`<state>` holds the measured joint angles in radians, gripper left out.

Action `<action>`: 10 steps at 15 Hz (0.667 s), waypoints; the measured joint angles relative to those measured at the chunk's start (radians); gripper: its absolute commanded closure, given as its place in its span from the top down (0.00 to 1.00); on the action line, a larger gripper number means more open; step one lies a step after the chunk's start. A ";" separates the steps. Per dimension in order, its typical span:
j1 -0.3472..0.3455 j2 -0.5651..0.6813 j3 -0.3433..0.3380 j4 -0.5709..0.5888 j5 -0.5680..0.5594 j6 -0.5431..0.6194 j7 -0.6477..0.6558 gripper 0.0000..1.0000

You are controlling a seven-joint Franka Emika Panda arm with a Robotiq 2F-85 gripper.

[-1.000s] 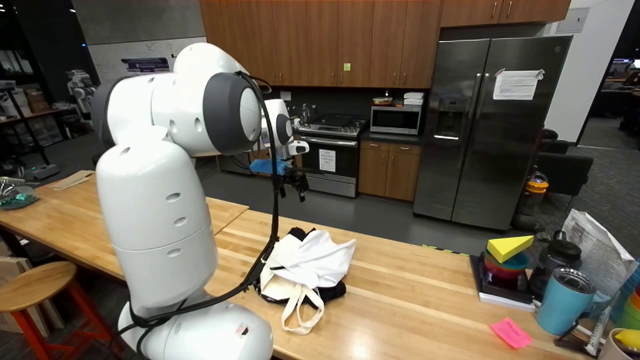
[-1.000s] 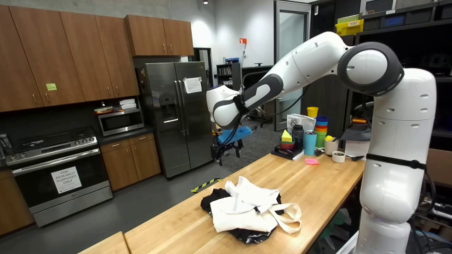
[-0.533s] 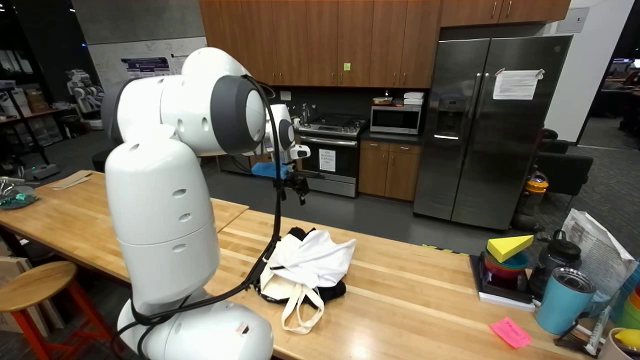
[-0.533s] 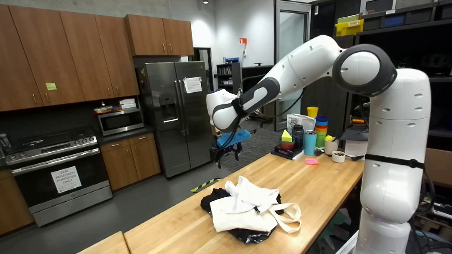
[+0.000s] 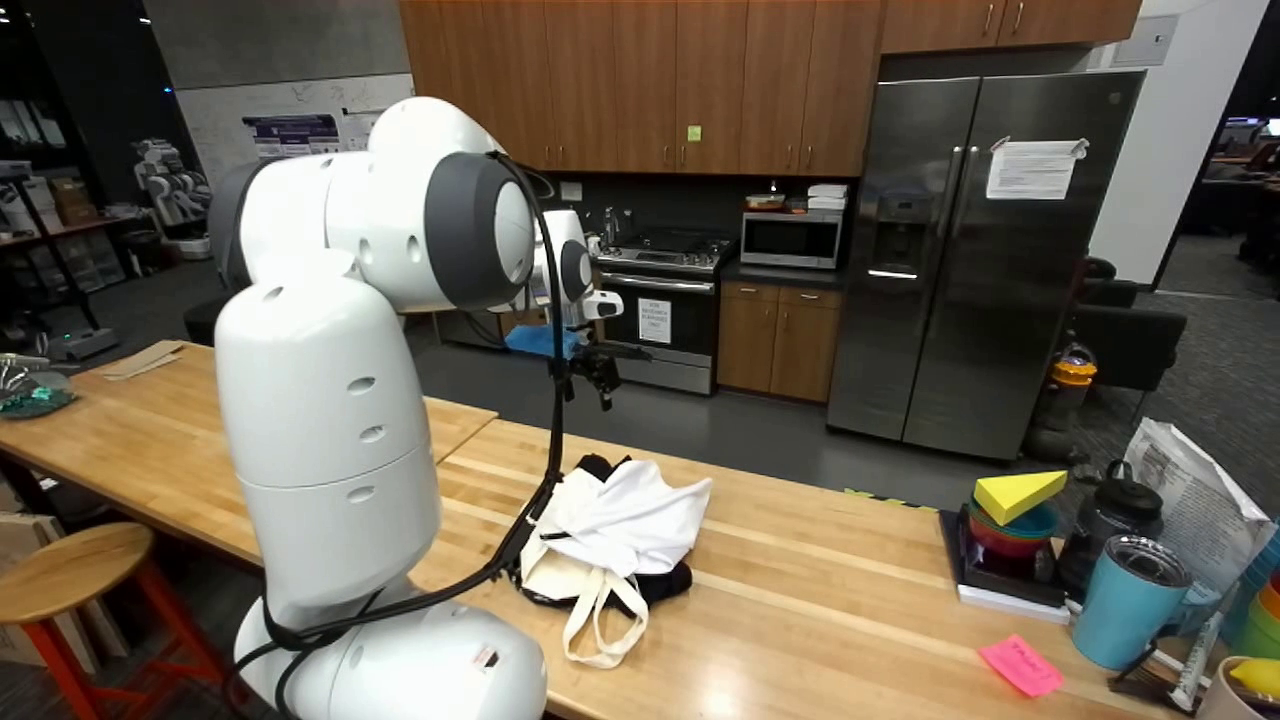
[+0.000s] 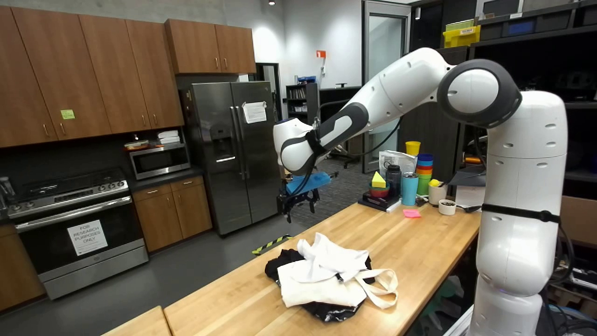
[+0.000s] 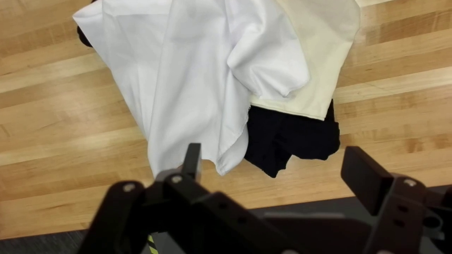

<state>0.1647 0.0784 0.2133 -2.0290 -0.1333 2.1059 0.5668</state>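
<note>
Wrist view, as I read it from a distance. My gripper (image 7: 273, 165) occupies the bottom of the frame, its 2 fingers (image 7: 363, 176) spread wide, with the wooden tabletop (image 7: 67, 116) and a black cloth (image 7: 293, 137) visible in the gap between them. At top centre lies a white cloth (image 7: 197, 81) in long folds; its lower end is partly covered, along this line of sight, by the fingertip (image 7: 191, 158) at left. A cream bag (image 7: 325, 63) emerges from beneath the white cloth toward the upper right, and the black cloth shows under the bag's lower edge, right of centre (more black peeks out at upper left). In both exterior views I see the gripper hanging higher than the bag and the 2 cloths, apart from them, with a blue piece (image 6: 308, 182) just above its fingers. In an exterior view my white arm (image 6: 396, 88) spans the right side of the frame, while the bag and cloths lie heaped together at bottom centre. Toward the right edge in an exterior view, a yellow wedge (image 5: 1018, 495) rests on bowls (image 5: 1005, 540) atop books (image 5: 1010, 602), near a black bottle (image 5: 1110, 520) and a blue tumbler (image 5: 1130, 605); a pink note (image 5: 1022, 665) lies at lower right. Beyond the tabletop, from centre to right of that frame, I make out a stove (image 5: 690, 320), a microwave (image 5: 792, 240) and a steel refrigerator (image 5: 1000, 300).
</note>
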 measured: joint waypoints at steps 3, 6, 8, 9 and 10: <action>0.000 0.003 -0.001 0.000 0.008 0.008 0.000 1.00; 0.000 0.012 -0.005 0.000 0.012 0.032 0.000 1.00; 0.001 0.020 -0.009 0.000 0.012 0.040 0.001 1.00; 0.002 0.025 -0.010 -0.001 0.012 0.040 0.001 1.00; 0.004 0.030 -0.012 -0.001 0.012 0.040 0.001 1.00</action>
<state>0.1687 0.1085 0.2013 -2.0298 -0.1210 2.1461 0.5674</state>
